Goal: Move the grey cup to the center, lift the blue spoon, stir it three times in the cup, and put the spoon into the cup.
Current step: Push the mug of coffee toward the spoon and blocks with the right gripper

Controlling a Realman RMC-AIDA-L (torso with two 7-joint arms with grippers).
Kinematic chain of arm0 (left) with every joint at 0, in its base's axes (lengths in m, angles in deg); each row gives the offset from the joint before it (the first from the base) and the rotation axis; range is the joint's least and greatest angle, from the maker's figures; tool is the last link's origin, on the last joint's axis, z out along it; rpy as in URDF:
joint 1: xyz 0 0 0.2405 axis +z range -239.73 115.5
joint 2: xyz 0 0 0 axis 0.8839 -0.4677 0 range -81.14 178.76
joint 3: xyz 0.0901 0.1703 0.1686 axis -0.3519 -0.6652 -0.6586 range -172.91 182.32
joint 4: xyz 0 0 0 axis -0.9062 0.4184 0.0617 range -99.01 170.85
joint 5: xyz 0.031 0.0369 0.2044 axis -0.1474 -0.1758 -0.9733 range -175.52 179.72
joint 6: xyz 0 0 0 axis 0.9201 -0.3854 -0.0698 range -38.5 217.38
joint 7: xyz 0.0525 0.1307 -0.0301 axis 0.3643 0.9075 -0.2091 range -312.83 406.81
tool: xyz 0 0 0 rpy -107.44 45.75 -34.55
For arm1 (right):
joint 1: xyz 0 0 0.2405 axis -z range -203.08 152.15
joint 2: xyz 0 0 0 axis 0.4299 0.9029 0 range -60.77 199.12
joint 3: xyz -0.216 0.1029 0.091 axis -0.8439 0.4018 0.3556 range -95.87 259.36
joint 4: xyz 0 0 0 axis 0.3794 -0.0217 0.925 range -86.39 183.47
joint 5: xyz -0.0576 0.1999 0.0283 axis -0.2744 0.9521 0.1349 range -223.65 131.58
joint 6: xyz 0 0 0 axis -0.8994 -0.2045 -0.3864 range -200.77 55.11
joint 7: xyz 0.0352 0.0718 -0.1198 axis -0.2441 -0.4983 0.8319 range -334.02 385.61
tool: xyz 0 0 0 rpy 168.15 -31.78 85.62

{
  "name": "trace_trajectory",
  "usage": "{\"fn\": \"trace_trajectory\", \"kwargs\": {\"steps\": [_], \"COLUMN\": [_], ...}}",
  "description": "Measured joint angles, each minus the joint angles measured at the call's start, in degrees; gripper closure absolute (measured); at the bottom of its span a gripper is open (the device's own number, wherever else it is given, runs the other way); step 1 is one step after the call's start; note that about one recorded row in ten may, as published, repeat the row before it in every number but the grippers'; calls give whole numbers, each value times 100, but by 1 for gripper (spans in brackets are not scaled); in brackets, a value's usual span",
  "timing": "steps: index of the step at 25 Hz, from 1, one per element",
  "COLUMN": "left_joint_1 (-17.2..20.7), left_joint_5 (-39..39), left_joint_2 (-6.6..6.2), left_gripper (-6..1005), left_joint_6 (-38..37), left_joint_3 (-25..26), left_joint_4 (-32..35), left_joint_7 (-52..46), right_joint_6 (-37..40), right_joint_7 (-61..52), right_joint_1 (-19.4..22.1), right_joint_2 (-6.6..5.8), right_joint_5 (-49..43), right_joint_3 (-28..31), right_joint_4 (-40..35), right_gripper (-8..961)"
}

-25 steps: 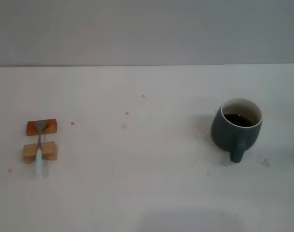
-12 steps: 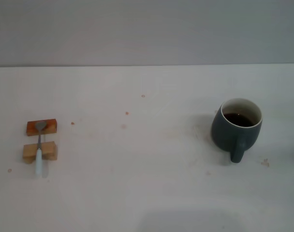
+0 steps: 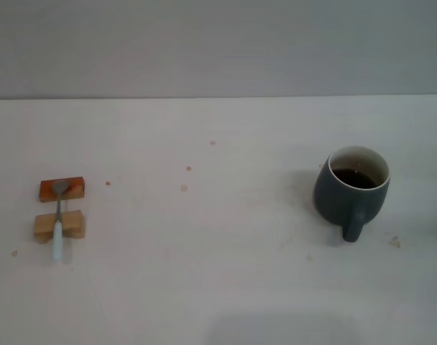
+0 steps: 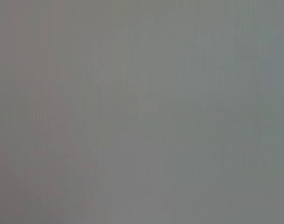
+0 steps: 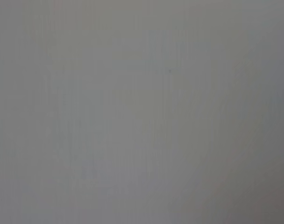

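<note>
Nothing has changed vs the two earlier head views: grey cup [image 3: 350, 190] sits in the same spot on the robot's right side of the white tabletop [image 3: 204, 273], blue spoon [image 3: 58, 223] the same on the far left. No arm or gripper shows in the head view; both wrist views give only flat grey, nothing readable. So can't tell finger state for left or right gripper, neither is visible. Judgement: task hasn't started, step 1 (cup to center) is not yet done, and the center patch [image 3: 211, 215] is bare apart from a few small specks.

Cup: upright, open mouth up, dark liquid inside, loop handle pointing toward the robot, i.e. the near table edge. Judgement: probably suits the right arm, coming in from the near-right.

Spoon: long axis runs near-far, roughly straight away from the robot. Metal bowl at the far end, resting on the reddish wooden block [image 3: 62, 189]; pale blue handle at the near end, crossing the lighter wooden block [image 3: 59, 226] and overhanging it toward the robot. Blocks lie just apart, spoon bridging both. Cup and spoon well apart, center between them
</note>
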Motion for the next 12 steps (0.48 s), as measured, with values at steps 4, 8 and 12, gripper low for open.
{"fn": "trace_trajectory", "kwargs": {"steps": [4, 8, 12], "left_joint_1": [0, 0, 0], "left_joint_5": [0, 0, 0], "left_joint_2": [0, 0, -3], "left_gripper": [313, 313, 312], "left_joint_6": [0, 0, 0], "left_joint_3": [0, 0, 0], "left_joint_4": [0, 0, -5], "left_joint_7": [0, 0, 0], "right_joint_6": [0, -105, -202], "right_joint_7": [0, 2, 3], "right_joint_1": [0, 4, 4], "right_joint_2": [15, 4, -10], "right_joint_5": [-6, -147, -186], "right_joint_3": [0, 0, 0], "right_joint_4": [-4, -22, -23], "right_gripper": [370, 537, 664]}}
